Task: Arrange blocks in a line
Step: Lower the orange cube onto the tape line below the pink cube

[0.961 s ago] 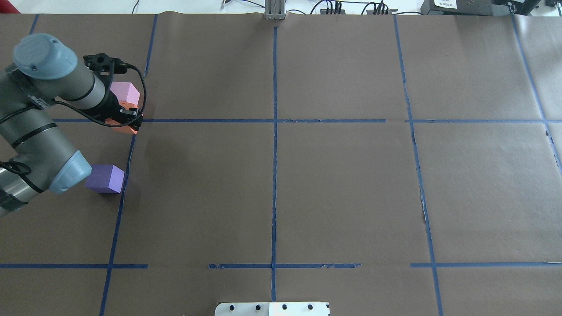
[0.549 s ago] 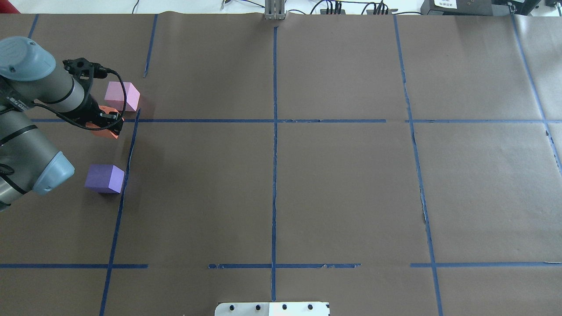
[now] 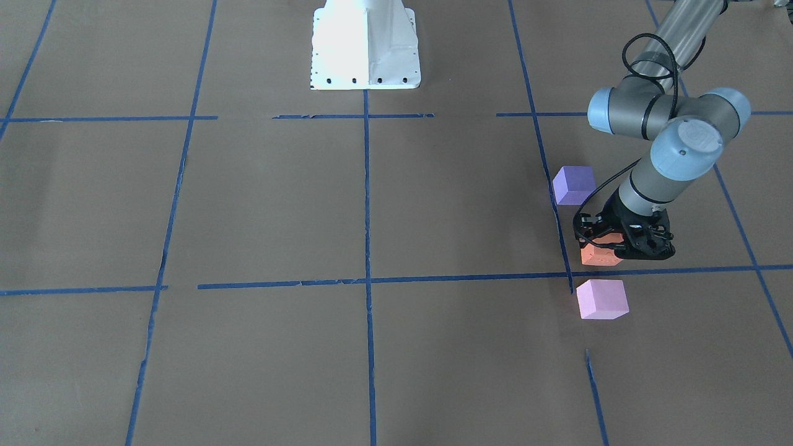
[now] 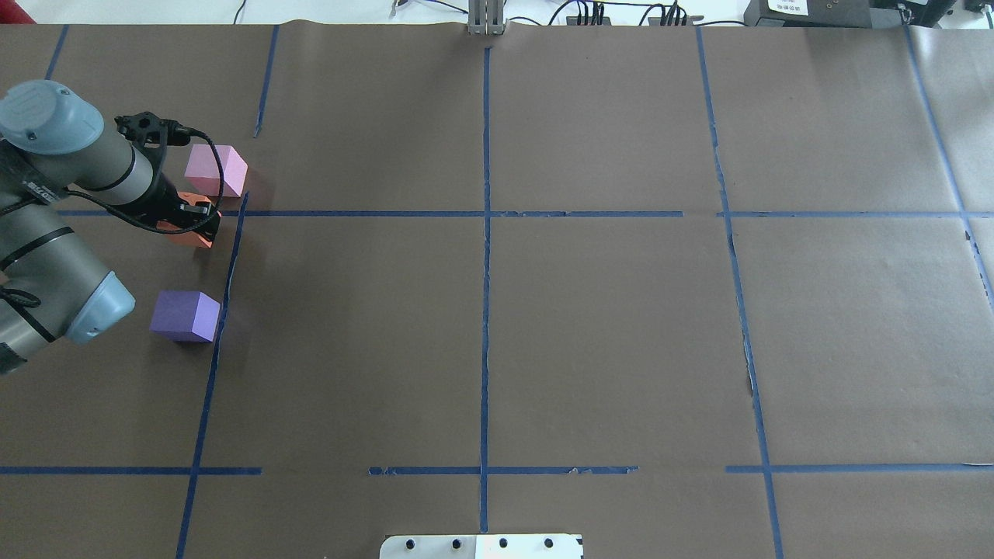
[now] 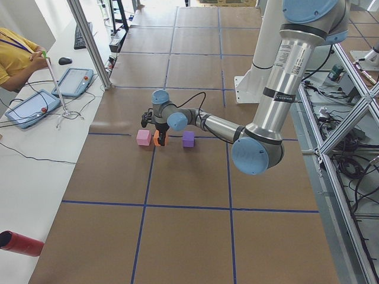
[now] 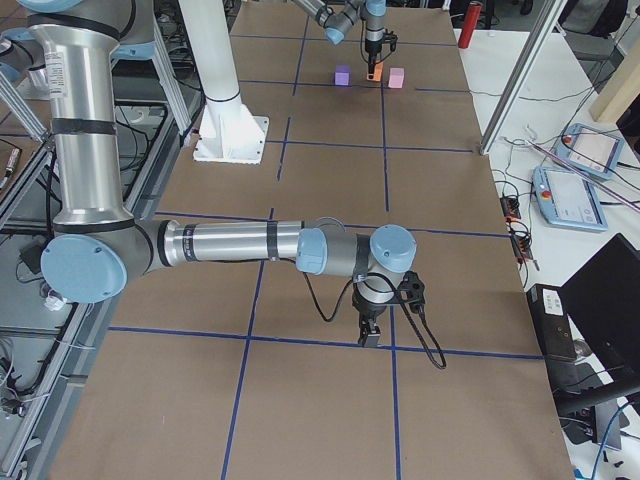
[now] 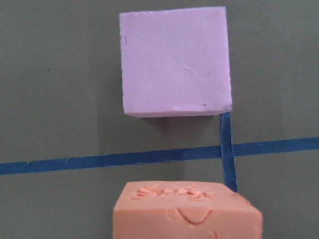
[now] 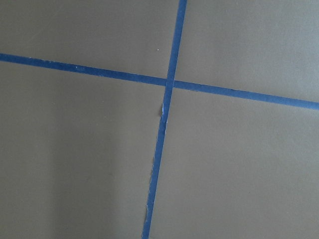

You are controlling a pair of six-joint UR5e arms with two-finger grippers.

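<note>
My left gripper (image 4: 194,220) is shut on the orange block (image 4: 192,236) and holds it low over the brown paper, between the pale pink block (image 4: 216,171) and the violet-purple block (image 4: 185,315). In the front-facing view the gripper (image 3: 610,246) holds the orange block (image 3: 596,256) just above the blue tape line, with the pink block (image 3: 602,299) below it and the purple block (image 3: 573,184) above. The left wrist view shows the orange block (image 7: 187,211) near the pink block (image 7: 175,59). My right gripper (image 6: 368,335) shows only in the exterior right view, empty, and I cannot tell whether it is open or shut.
Blue tape lines (image 4: 485,213) divide the brown paper table into squares. The white robot base (image 3: 365,43) stands at the near middle edge. An operator (image 5: 15,56) with tablets sits beyond the far table edge.
My left gripper has carried the orange block to the left, from in front of the pink block's right corner to left of the vertical tape line. The pink and purple blocks have not moved.
</note>
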